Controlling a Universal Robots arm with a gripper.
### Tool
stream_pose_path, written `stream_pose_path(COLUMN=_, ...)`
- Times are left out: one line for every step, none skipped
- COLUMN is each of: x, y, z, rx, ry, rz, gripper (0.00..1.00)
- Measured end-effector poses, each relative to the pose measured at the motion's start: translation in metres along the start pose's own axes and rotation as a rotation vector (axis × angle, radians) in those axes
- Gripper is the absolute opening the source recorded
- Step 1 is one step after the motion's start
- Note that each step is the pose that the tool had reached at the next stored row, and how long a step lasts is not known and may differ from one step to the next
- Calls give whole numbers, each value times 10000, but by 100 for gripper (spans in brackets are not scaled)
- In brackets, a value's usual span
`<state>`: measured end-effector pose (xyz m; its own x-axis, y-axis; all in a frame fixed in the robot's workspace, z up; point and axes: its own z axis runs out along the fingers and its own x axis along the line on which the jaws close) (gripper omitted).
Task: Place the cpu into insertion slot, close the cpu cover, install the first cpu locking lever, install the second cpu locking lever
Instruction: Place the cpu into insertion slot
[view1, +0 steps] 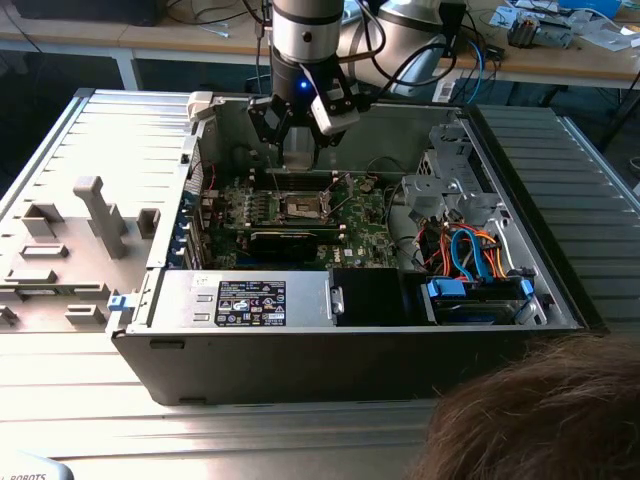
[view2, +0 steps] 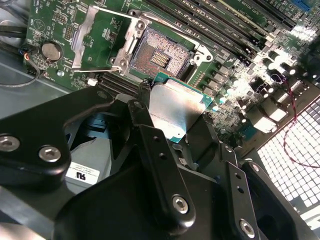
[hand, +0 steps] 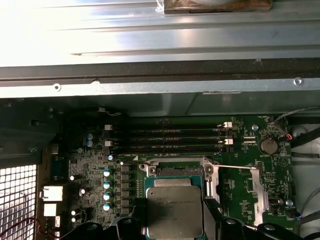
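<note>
Jaws: gripper (view2: 174, 117) clamped on the chip (view2: 172, 106) by its edges.
Chip: flat between jaws, near the socket (view2: 161, 55), not seated.
Cover (view2: 95, 37): open beside socket.
Care: keep chip level, square to socket; no pressing.

Even, daylight-like light fills the exterior view: the ribbed metal table (view1: 300, 440) shines pale, the computer case (view1: 300, 370) is dim inside, and a small blue lamp (view1: 303, 84) glows on the arm (view1: 305, 30). In the first wrist view the ribbed table (hand: 150, 45) burns out to white glare, while the motherboard (hand: 240, 172) lies in shadow. In the second wrist view the cpu (view2: 172, 107) carries a soft sheen, the vent grille (view2: 295, 160) is blown white, and the capacitors (view2: 272, 55) glint hard
</note>
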<state>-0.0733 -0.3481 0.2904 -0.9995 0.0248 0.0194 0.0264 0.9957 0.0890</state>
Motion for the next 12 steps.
stream_pose_path(x=0, y=0, z=2, rx=0, ry=0, rz=0, gripper=54)
stream_pose_path(x=0, y=0, z=3, rx=-1, ry=-1, rz=0, gripper=54)
stream_pose_path(x=0, y=0, z=6, rx=-1, ry=-1, rz=0, gripper=54)
stream_pose_path(x=0, y=0, z=8, rx=-1, ry=-1, rz=0, gripper=54)
stream_pose_path(x=0, y=-1, z=10, rx=-1, ry=-1, rz=0, gripper=54)
stream_pose_path(x=0, y=-1, z=13, rx=-1, ry=-1, rz=0, gripper=54)
stream_pose_path(x=0, y=-1, z=16, rx=-1, ry=0, rz=0, gripper=54)
stream_pose_path(x=-1, y=-2, z=19, rx=-1, ry=-1, rz=0, gripper=54)
stream_pose_path(x=-1, y=-2, z=22, rx=-1, ry=0, rz=0, gripper=54)
stream_pose_path(x=-1, y=-2, z=27, rx=-1, ry=-1, rz=0, gripper=54)
stream_pose_path(x=-1, y=-3, z=32, rx=-1, ry=0, rz=-1, gripper=54)
stream_pose_path(x=-1, y=-3, z=35, rx=0, ry=0, rz=0, gripper=54)
